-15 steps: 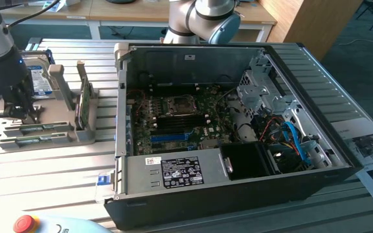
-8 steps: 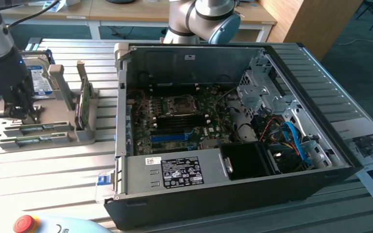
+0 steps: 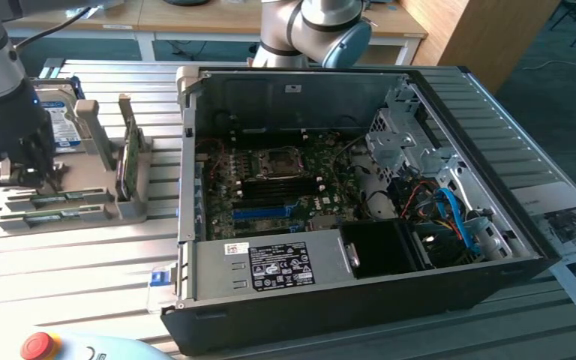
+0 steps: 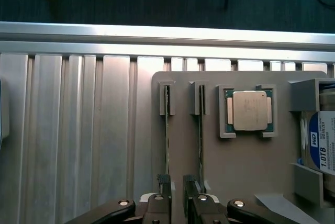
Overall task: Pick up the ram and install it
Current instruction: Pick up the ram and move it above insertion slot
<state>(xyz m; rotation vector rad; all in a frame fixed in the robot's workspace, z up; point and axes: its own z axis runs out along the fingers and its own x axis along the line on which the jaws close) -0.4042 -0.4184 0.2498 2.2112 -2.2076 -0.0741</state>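
The gripper (image 4: 177,183) is hovering over the grey holder (image 4: 235,161), jaws partly open, gripping nothing. Its fingertips (image 4: 191,186) are sitting just beside one end of the ram (image 4: 200,130).

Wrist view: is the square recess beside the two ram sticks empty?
No, a processor chip with a metal lid sits in that recess of the gray holder.

You've got two thin green ram sticks (image 3: 68,198), one square silver processor (image 4: 250,110), one silver hard drive (image 4: 320,150), one black computer case (image 3: 368,307).
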